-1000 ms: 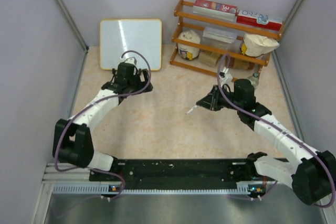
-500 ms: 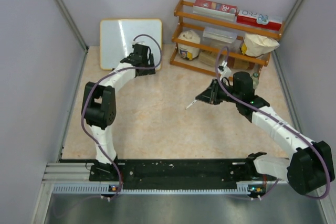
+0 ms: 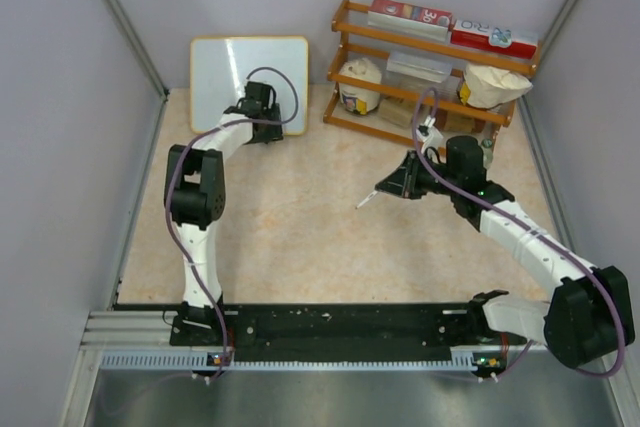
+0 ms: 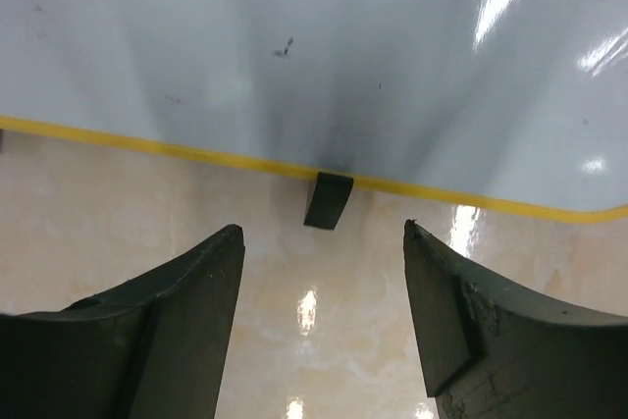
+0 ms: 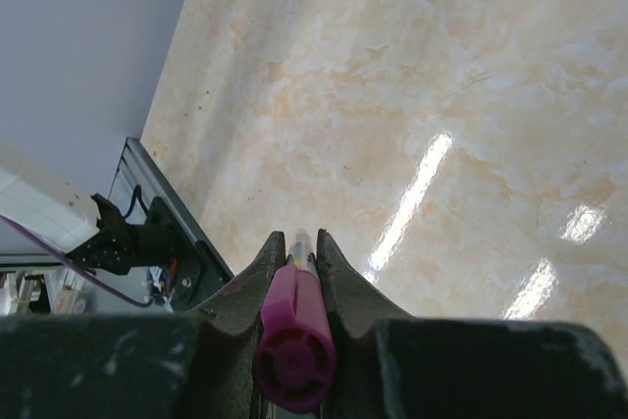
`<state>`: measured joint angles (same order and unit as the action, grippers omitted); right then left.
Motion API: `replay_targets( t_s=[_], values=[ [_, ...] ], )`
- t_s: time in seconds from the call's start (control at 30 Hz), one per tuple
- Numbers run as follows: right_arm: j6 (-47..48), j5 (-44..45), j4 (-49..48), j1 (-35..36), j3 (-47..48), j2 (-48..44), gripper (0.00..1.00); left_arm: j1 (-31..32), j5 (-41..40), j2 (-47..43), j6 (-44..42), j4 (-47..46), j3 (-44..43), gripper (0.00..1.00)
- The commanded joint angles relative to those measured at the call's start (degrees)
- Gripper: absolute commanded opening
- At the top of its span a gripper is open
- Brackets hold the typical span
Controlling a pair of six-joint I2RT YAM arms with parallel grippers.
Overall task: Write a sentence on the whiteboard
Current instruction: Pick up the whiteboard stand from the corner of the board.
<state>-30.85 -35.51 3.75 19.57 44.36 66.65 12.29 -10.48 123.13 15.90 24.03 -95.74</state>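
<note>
The whiteboard [image 3: 250, 67] leans at the back left, glossy white with a thin yellow frame. No pink sentence shows on it, only a few dark specks. My left gripper [image 3: 254, 99] is open and empty at the board's lower edge. In the left wrist view the board [image 4: 324, 46] fills the top, and one black clip foot [image 4: 329, 200] stands just beyond the open left gripper [image 4: 324, 235]. My right gripper [image 3: 388, 187] is shut on a pink marker [image 3: 366, 203] above the middle of the table, far from the board. The marker's pink end [image 5: 294, 340] sits between the closed right gripper [image 5: 300, 238].
A wooden shelf rack [image 3: 430, 97] stands at the back right with red-and-white boxes, a jar and bags. Grey walls close in both sides. A black rail [image 3: 340, 325] runs along the near edge. The beige tabletop [image 3: 300, 237] lies between the arms.
My left arm has stretched forward from mid-table to the whiteboard's lower edge. My right gripper with the marker has barely shifted.
</note>
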Motion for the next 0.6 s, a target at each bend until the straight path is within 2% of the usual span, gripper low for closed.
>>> replay_targets(
  t_s=[0.0, 0.2, 0.33, 0.57],
  values=[
    [1.2, -1.2, -1.3, -1.1, 3.0, 0.8, 0.00, -0.3, 1.3, 2.6, -0.8, 1.5, -7.6, 0.69],
    [1.2, -1.8, -1.2, -1.3, 3.4, 1.3, 0.00, -0.3, 1.0, 7.7, -1.0, 6.7, -15.8, 0.60],
    [1.1, -2.0, -1.2, -1.6, 3.1, 1.2, 0.00, -0.5, 1.7, 8.7, -0.9, 8.2, -17.3, 0.54],
    [1.1, -2.5, -1.2, -2.1, 2.8, 0.8, 0.00, -1.0, 1.5, 9.6, 0.3, 10.5, -18.1, 0.52]
  ],
)
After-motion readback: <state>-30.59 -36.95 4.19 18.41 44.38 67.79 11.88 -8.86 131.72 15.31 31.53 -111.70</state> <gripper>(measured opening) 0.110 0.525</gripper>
